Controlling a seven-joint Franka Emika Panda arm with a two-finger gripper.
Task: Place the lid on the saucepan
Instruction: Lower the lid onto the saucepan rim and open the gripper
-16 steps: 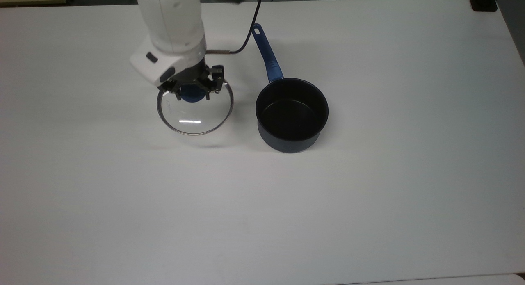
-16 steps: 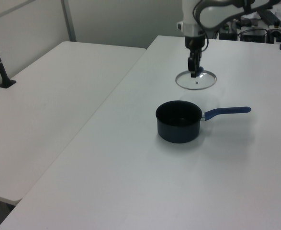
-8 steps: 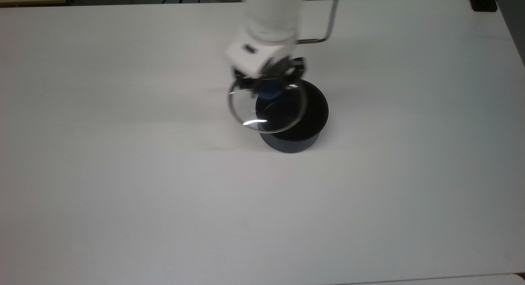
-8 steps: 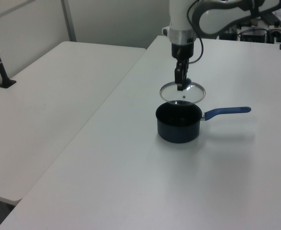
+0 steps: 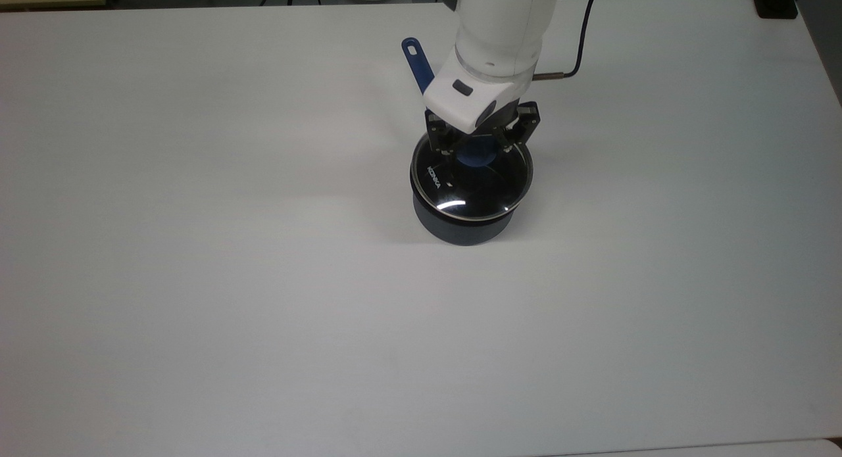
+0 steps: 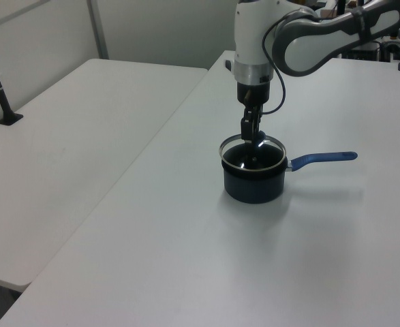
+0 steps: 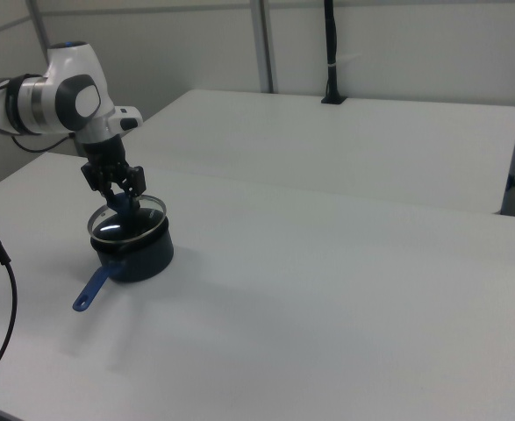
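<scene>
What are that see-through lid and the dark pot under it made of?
The lid looks like clear glass in a thin metal rim: the pot's dark inside shows through it and it throws a bright glint. Its knob looks like blue plastic. The saucepan seems to be metal with a matt dark coating; its handle looks like glossy blue plastic.

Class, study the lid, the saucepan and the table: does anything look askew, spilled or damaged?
Nothing stands out. The lid lies roughly level over the saucepan, its knob between the fingers of the hand. The table shows no spill.
</scene>
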